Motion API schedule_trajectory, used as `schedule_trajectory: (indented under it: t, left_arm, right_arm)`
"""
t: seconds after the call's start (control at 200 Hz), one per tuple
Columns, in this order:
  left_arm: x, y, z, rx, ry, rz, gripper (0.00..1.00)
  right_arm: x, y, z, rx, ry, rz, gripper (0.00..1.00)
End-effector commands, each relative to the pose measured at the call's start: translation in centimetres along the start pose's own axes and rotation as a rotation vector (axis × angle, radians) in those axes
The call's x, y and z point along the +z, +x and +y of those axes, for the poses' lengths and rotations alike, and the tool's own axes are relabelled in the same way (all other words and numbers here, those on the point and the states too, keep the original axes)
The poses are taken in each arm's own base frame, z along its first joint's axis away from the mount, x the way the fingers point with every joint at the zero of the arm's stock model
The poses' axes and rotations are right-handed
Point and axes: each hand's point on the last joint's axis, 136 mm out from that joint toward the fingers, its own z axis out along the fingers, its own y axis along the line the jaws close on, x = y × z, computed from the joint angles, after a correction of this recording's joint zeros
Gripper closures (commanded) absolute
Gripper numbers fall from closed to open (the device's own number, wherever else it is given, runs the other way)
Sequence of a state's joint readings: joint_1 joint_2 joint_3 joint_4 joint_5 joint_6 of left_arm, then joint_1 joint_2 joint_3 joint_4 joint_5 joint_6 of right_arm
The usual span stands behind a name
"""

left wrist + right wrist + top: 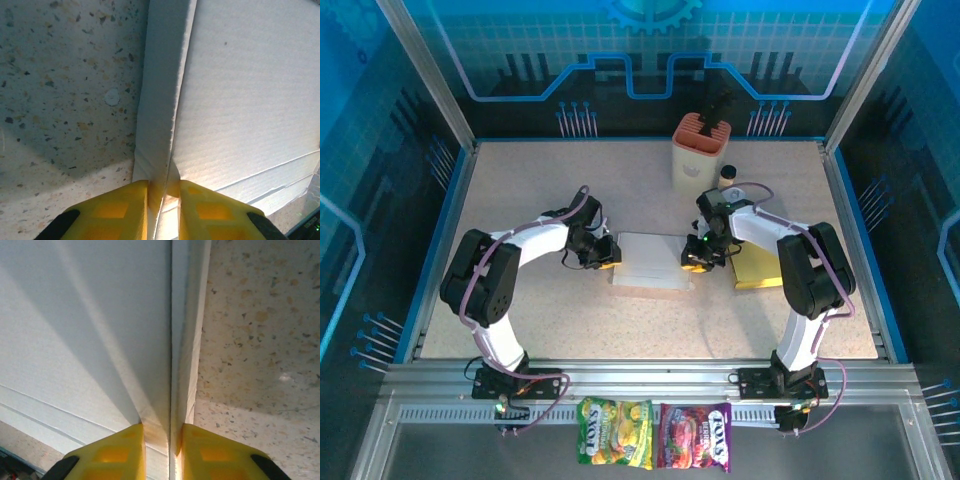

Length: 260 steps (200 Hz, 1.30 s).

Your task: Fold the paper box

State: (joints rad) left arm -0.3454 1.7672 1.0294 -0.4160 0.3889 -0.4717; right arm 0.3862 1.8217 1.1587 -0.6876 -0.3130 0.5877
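I see the white paper box [652, 262] on the speckled tabletop [550, 190]; my left tool [164, 199] pinches its left side flap, my right tool [163, 444] its right flap.

paper box [651, 262]: 1 | candy bags [615, 432]: 2 | holder [700, 152]: 1 | yellow sheet [754, 274], possibly a pad: 1
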Motion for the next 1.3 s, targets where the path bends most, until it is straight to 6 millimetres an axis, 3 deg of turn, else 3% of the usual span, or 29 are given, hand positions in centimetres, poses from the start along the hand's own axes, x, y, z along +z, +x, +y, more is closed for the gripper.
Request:
schedule_trajectory:
  t: [0.0,0.32,0.605,0.855,1.296]
  left_arm:
    - [0.2,1.7,0.9,-0.027,-0.037,0.029,0.81]
    - [0.3,1.9,1.0,-0.038,-0.019,0.020,0.86]
    - [0.3,2.3,1.2,-0.032,-0.008,0.012,0.91]
    - [0.2,2.2,1.6,-0.068,0.018,-0.008,0.94]
    - [0.3,2.4,3.2,-0.151,0.069,-0.022,0.98]
  right_arm:
    - [0.9,1.3,-0.7,-0.003,0.042,0.035,0.81]
    - [0.1,1.4,0.0,-0.040,0.001,0.015,0.81]
    - [-1.9,0.3,1.2,-0.116,-0.142,-0.096,0.52]
    - [-1.4,-0.1,0.9,-0.114,-0.233,-0.100,0.32]
    - [-0.3,-0.7,2.6,-0.138,-0.395,-0.063,0.24]
